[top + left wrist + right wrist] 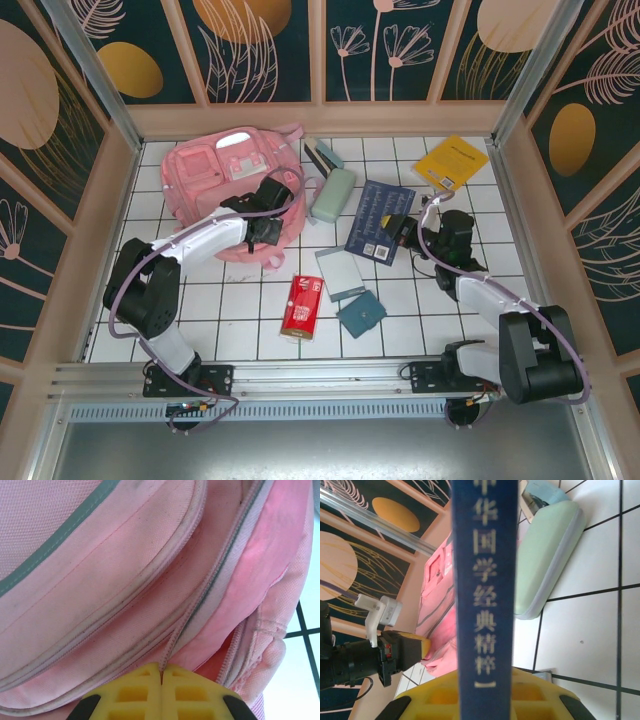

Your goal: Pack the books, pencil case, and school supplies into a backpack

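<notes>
Left fingers closed fully, pressed against zipper of backpack, which is laid at far left of tabletop. Navy book gripped at spine by right fingers, beside pencil case.

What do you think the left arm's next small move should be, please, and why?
Probably lift the left gripper to hold the backpack open. Its jaws are shut on what looks like the zippered edge of the opening, the zipper track above looks open, and the right gripper holds a navy book on edge, so the book needs an opening.
</notes>
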